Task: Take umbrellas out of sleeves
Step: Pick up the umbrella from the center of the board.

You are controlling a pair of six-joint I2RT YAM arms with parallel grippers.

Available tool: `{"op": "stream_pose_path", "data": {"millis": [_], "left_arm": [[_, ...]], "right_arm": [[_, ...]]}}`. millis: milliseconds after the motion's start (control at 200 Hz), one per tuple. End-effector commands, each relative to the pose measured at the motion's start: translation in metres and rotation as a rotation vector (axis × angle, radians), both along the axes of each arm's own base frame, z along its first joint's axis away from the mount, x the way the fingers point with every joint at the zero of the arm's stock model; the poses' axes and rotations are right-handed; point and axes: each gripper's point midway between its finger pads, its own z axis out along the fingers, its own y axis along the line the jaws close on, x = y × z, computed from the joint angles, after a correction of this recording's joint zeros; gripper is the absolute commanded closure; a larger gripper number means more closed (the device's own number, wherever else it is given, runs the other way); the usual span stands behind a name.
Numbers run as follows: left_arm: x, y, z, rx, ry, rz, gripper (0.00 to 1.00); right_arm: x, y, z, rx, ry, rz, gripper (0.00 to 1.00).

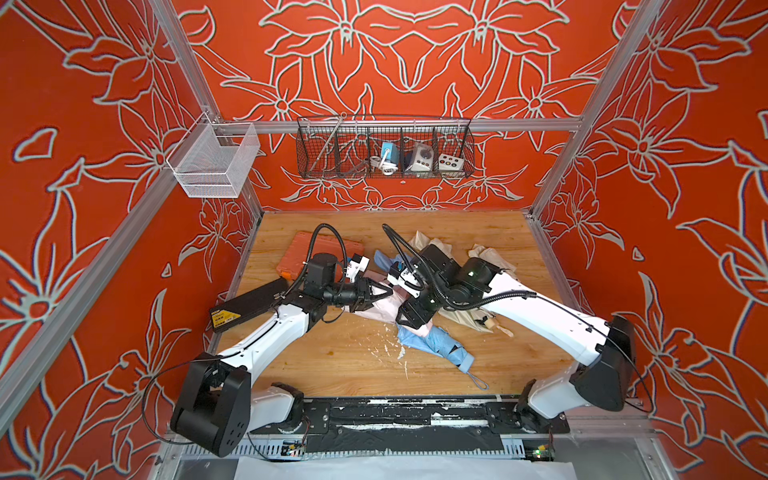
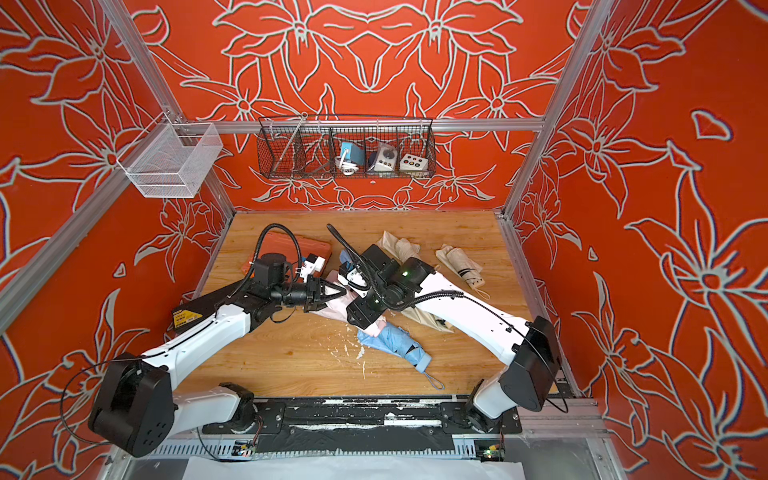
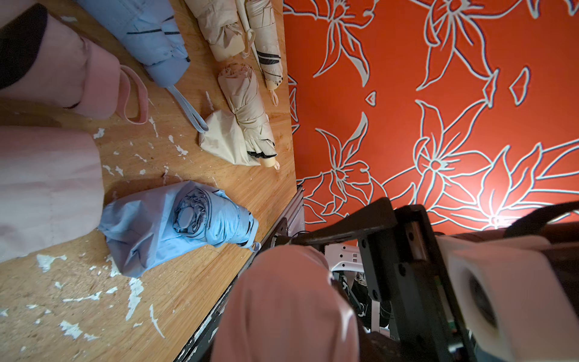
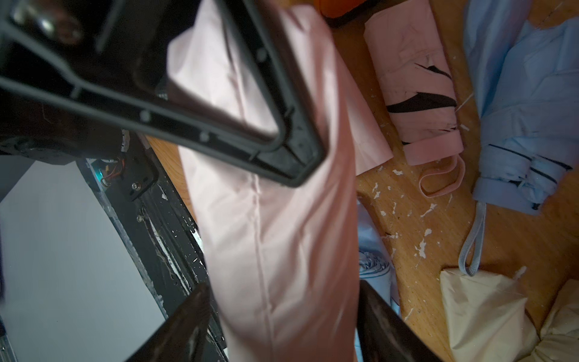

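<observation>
**Pink sleeve [image 4: 275, 235] gripped from the left**

The left pincer [image 1: 384, 293] is clamped on the pink sleeve over the middle of the counter [image 1: 332, 353]. The right pincer [image 4: 282, 329] straddles the same sleeve, jaws apart. A light blue umbrella [image 1: 440, 345] lies just nearer.

My left arm [image 1: 270, 332] and right arm [image 1: 536, 316] are white shells over black joints, with black shoulder housings [image 1: 216, 399]. Ribbed black cables [image 1: 325, 225] loop at each wrist beside white camera blocks [image 1: 359, 262]. A green light [image 1: 471, 273] marks the right.
</observation>
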Motion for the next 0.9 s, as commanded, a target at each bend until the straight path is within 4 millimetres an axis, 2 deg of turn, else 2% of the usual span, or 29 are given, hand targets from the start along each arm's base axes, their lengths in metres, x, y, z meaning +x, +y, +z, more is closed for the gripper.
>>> {"op": "stream_pose_path", "data": {"millis": [0,505,701,776,896], "left_arm": [[0.003,-0.004,0.019,-0.044,-0.063,-0.014,0.81],[0.008,-0.003,0.020,-0.058,-0.060,0.022,0.82],[0.011,-0.004,0.022,-0.065,-0.065,0.032,0.82],[0.011,-0.004,0.024,-0.068,-0.069,0.032,0.82],[0.012,-0.004,0.026,-0.072,-0.075,0.038,0.82]], "right_arm": [[0.009,-0.007,0.025,0.012,-0.097,-0.031,0.24],[0.022,-0.032,0.083,0.126,-0.240,-0.138,0.12],[0.030,-0.047,0.090,0.153,-0.249,-0.196,0.09],[0.035,-0.056,0.091,0.162,-0.246,-0.236,0.01],[0.043,-0.072,0.097,0.195,-0.243,-0.315,0.01]]}}
